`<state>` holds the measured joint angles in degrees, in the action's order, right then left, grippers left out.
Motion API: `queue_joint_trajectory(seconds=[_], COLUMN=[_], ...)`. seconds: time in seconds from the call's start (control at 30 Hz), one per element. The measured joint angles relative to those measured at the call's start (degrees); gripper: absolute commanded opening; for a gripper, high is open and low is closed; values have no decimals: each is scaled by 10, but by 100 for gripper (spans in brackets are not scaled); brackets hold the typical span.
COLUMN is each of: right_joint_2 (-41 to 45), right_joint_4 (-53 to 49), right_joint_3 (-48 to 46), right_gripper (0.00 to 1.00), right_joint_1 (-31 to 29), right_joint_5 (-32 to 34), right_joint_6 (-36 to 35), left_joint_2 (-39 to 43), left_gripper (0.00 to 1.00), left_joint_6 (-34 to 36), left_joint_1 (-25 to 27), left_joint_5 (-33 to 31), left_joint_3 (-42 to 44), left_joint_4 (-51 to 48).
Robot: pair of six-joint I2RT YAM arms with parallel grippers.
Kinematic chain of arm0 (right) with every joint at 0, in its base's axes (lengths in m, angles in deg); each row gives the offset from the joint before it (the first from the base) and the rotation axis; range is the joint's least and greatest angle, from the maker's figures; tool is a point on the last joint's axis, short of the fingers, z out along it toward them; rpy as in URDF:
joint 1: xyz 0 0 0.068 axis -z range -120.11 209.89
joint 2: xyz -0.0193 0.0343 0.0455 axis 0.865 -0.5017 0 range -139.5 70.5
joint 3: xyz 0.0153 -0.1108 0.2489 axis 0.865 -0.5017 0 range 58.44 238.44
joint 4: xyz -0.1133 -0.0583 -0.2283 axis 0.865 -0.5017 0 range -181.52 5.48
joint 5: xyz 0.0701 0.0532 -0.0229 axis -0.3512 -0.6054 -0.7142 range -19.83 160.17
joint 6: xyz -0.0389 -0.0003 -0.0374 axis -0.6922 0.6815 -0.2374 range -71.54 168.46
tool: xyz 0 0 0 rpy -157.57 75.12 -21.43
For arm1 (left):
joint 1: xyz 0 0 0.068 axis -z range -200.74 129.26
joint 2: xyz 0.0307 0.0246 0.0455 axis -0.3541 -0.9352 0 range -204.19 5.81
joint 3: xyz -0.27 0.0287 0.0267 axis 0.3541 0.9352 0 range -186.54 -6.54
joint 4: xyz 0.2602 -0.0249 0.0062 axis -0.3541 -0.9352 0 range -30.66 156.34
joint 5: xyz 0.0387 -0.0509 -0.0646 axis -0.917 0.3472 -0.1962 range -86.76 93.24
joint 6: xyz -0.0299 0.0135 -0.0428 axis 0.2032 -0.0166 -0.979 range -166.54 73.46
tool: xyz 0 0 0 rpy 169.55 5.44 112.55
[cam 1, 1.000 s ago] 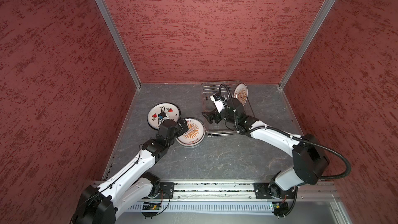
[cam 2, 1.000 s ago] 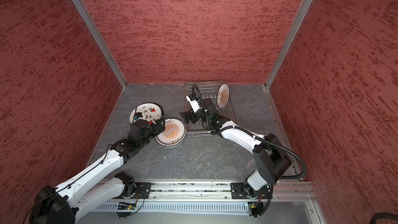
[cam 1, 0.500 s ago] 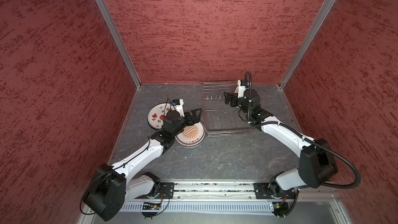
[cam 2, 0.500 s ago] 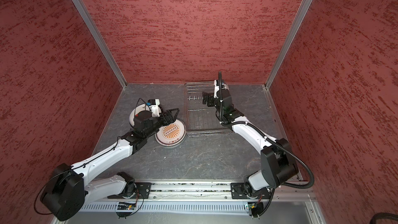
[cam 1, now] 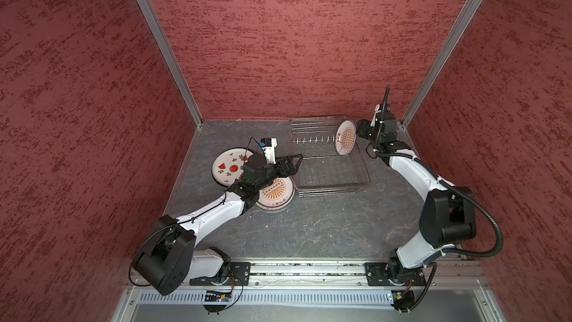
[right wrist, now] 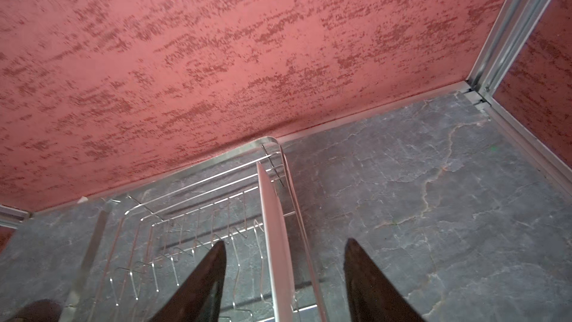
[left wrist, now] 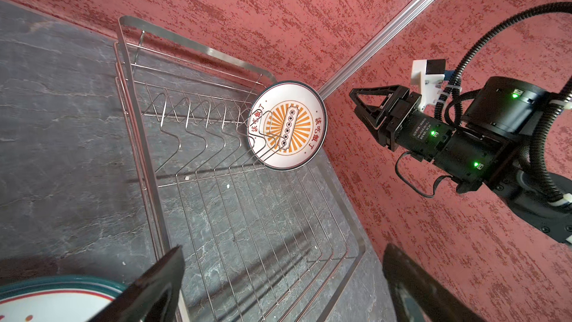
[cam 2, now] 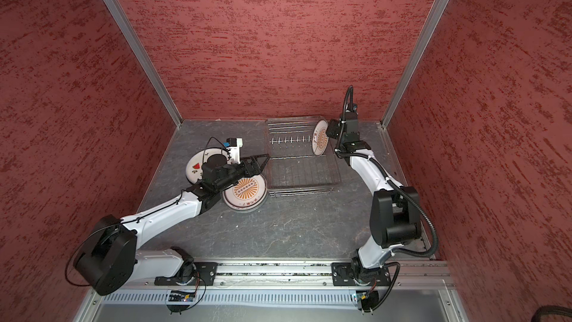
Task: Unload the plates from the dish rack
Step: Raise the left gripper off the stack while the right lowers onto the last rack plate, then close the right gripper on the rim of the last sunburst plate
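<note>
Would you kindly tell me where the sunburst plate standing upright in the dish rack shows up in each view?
Top view: sunburst plate upright at the dish rack's right end.
Top view: same place, right of the prong row.
Left wrist: face-on, at the prong row's end.
Right wrist: edge-on, a thin pale strip by the rack's end rail.
Shared landmark: the prong row.

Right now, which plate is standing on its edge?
The orange sunburst plate in the dish rack; the watermelon plate and second sunburst plate lie flat outside it.
</note>
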<state>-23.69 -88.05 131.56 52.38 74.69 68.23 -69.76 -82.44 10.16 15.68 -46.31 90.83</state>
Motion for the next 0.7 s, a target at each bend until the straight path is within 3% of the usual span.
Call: queue_joint_trajectory(seconds=[0.17,0.7], right_joint_2=[-31,-148], right_joint_4=[-28,-100], right_joint_3=[31,123], right_gripper=[44,28], right_joint_1=[1,-9], right_joint_5=[-22,-35], right_joint_6=[-16,-42], left_joint_2=[-19,-47], left_gripper=[99,100], left_joint_6=[-3,-9], left_joint_1=[3,4], left_joint_5=[16,40], left_joint_3=[-3,-16], left_joint_4=[9,30])
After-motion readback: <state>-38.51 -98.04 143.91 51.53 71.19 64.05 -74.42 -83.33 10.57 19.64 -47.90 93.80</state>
